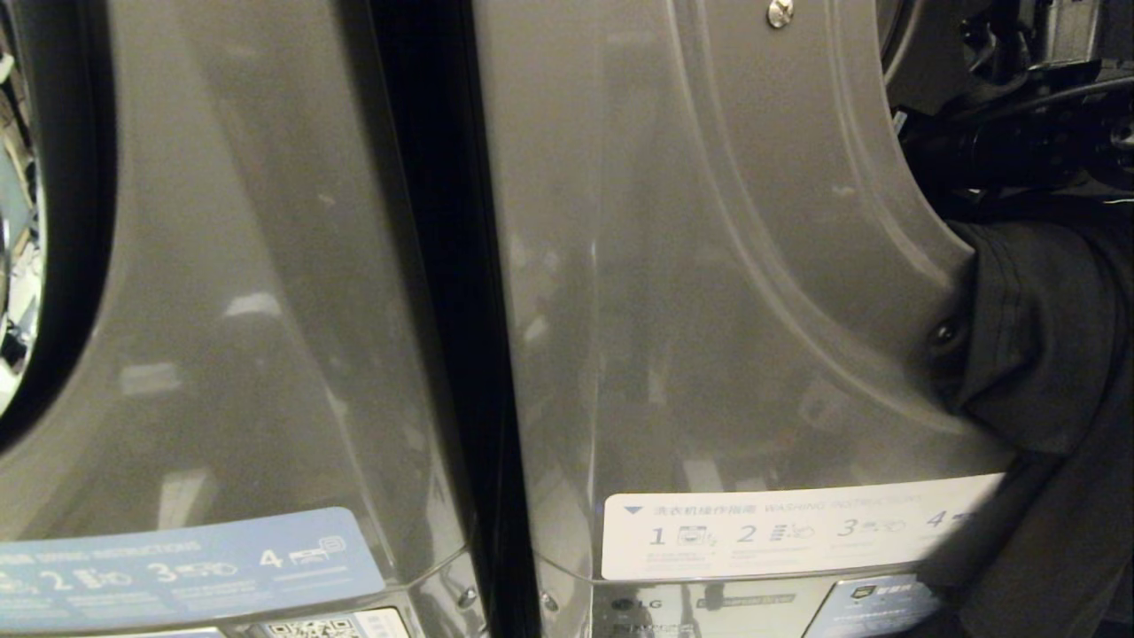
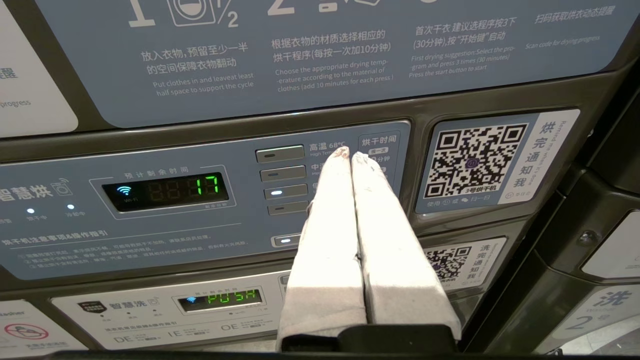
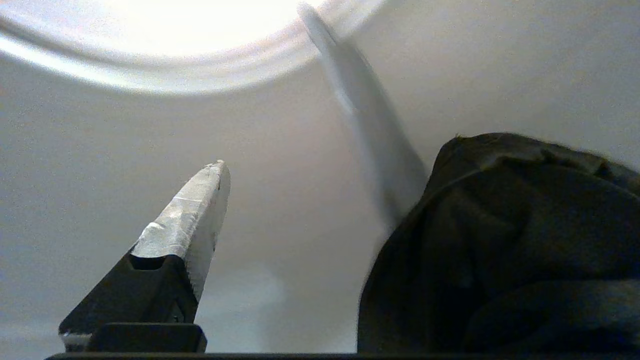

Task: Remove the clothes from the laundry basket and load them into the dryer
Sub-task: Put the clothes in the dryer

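Black clothes [image 1: 1045,337] hang over the lower rim of the round opening of the grey dryer [image 1: 709,310] at the right of the head view. My right arm [image 1: 1019,142] reaches into that opening from above the garment. Inside the pale drum [image 3: 150,150], my right gripper [image 3: 335,200] is open. One silver finger [image 3: 195,215] stands free. The other is hidden under a dark garment [image 3: 500,240] draped over it. My left gripper [image 2: 350,152] is shut and empty, parked in front of a control panel [image 2: 200,200]. The laundry basket is out of view.
A second grey machine [image 1: 221,266] stands to the left, across a dark gap [image 1: 443,310]. Its chrome door rim [image 1: 18,221] shows at the picture's edge. Instruction labels [image 1: 797,532] run along the machines' lower fronts. A drum baffle [image 3: 365,125] rises beside the garment.
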Controlling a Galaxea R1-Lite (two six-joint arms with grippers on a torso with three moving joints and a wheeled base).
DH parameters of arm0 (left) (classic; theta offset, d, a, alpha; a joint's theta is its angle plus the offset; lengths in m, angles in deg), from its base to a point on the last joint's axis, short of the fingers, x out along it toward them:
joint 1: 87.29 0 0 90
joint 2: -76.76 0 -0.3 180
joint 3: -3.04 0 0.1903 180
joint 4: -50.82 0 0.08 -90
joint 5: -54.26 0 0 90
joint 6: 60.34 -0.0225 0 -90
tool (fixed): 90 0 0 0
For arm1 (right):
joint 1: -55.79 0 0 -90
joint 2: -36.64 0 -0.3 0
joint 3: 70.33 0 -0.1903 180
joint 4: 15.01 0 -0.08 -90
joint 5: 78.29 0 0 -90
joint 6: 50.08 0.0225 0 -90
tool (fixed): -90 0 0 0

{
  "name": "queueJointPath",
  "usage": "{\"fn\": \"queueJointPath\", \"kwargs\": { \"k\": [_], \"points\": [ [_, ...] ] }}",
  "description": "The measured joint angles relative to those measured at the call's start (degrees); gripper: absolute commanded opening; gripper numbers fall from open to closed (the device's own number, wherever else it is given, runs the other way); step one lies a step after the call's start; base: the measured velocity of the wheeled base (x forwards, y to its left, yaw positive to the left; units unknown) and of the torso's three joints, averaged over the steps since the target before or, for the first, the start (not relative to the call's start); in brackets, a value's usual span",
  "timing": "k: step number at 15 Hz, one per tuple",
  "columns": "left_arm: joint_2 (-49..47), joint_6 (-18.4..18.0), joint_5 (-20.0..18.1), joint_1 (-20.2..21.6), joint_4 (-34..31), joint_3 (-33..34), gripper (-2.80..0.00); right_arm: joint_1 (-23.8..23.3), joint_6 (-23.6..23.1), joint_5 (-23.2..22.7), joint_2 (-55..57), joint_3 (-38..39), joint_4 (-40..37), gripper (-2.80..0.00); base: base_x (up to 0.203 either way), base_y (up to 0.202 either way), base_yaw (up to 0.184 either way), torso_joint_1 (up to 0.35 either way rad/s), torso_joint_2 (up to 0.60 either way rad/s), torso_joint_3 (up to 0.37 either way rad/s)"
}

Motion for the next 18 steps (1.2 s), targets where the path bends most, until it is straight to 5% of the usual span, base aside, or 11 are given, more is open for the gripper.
{"fn": "queueJointPath", "kwargs": {
  "k": [11, 13, 18],
  "points": [
    [0.0, 0.0, 0.0, 0.0, 0.0, 0.0, -2.8, 3.0, 16.8, 1.6, -1.0, 0.1, 23.3, 0.0, 0.0, 0.0, 0.0, 0.0, 0.0, 0.0],
    [0.0, 0.0, 0.0, 0.0, 0.0, 0.0, -2.8, 3.1, 17.6, 2.7, -0.8, 0.2, 17.7, 0.0, 0.0, 0.0, 0.0, 0.0, 0.0, 0.0],
    [0.0, 0.0, 0.0, 0.0, 0.0, 0.0, -2.8, 3.0, 12.9, 8.5, -0.9, 0.1, -12.3, 0.0, 0.0, 0.0, 0.0, 0.0, 0.0, 0.0]
  ]
}}
